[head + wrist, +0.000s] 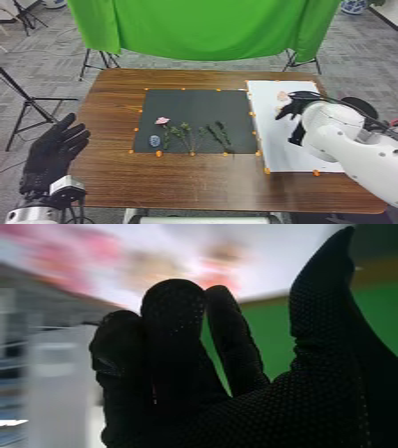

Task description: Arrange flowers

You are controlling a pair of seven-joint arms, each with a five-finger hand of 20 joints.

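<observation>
Pink and small, a blossom lay toward the left side of the dark grey rectangular mat, with a patterned bluish oval piece just beside it, nearer the robot. Slender green leafy sprigs lay on the same mat, their stems pointing roughly toward the robot's edge of the brown wooden surface. On the long white sheet to the right, a pale peach-pink bloom lay near the far end.

The black-gloved right hand was over that sheet, close to the bloom, its fingers bent, the thumb well apart and nothing visibly in its hold. Blurred pink blooms appeared beyond its fingertips in the right wrist view. The black-gloved left hand was open and empty beside the surface.

Picking a bloom for the arrangement looked like the step in hand. The flowers seemed light, with petals soft enough to crease or tear; a gentle pinch at the stem or base would have suited them better than a squeeze across the head. The thin sprigs would likely have bent or slid if nudged.
</observation>
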